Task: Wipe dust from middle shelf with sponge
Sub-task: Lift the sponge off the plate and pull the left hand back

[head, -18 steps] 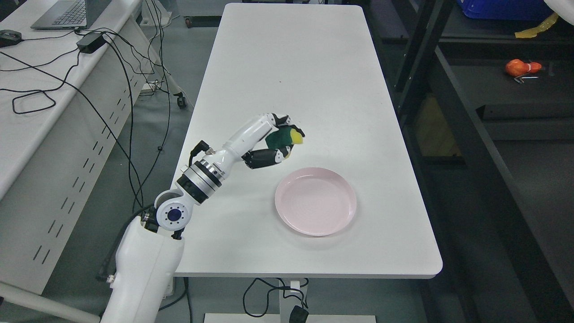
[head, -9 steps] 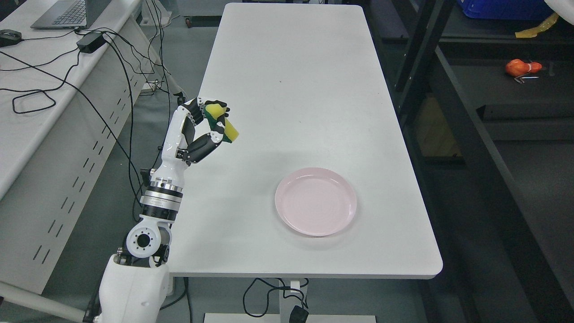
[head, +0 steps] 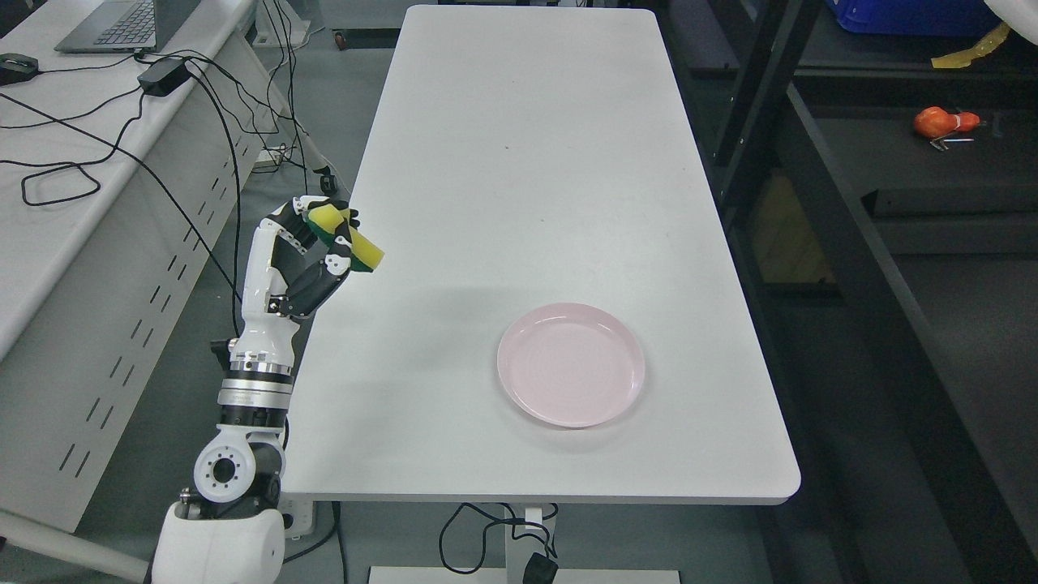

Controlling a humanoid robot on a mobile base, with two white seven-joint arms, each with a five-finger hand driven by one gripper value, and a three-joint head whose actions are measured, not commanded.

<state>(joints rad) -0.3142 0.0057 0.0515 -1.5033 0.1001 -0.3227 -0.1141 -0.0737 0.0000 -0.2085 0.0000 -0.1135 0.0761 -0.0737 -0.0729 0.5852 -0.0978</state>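
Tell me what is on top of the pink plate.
Nothing lies on the pink plate; its whole inside shows bare. The table under it is bare.

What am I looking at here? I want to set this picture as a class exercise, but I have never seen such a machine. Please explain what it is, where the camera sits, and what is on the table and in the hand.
This is a humanoid robot seen from a camera on its own head, looking down. The white jointed arm at the lower left is its left arm, ending in a left hand with fingers. Those fingers grip a yellow and green sponge, held up at the left edge of the white table. On the table lies an empty pink plate. Dark shelving stands to the right. The right arm is out of view.
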